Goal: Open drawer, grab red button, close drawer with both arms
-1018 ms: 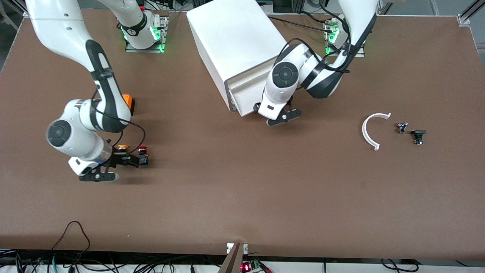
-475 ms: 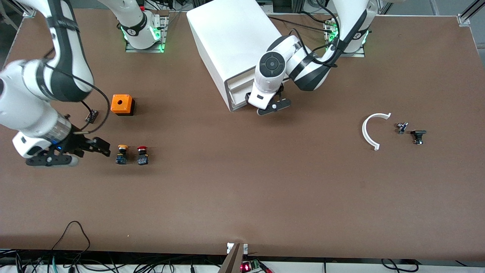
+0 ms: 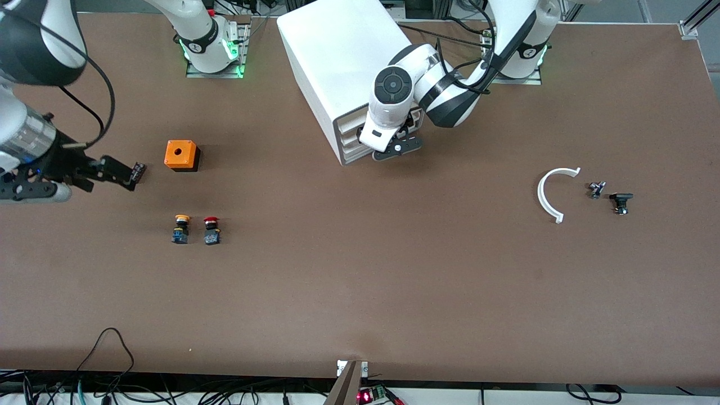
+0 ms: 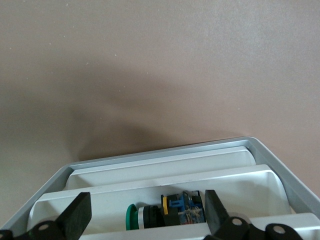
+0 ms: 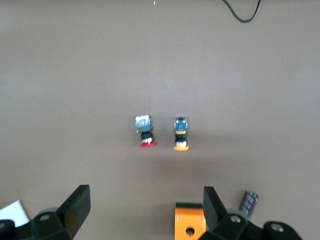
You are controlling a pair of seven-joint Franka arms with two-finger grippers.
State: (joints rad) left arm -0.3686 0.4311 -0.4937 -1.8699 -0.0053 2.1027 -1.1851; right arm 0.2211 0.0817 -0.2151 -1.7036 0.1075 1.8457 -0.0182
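The button [image 3: 212, 230] stands on the desk [image 3: 360, 292] beside its yellow-capped twin [image 3: 181, 229], well apart from the cabinet [image 3: 349, 73]; the right gripper [image 3: 112, 170] hangs empty, jaws spread; the left gripper [image 3: 396, 147], jaws wide, meets the drawer [image 4: 165, 187], seemingly pushing it shut.

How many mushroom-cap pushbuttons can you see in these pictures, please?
3: the red-capped button and the yellow-capped button stand side by side on the table; a green-capped one lies in a cabinet drawer. Others may be hidden inside.
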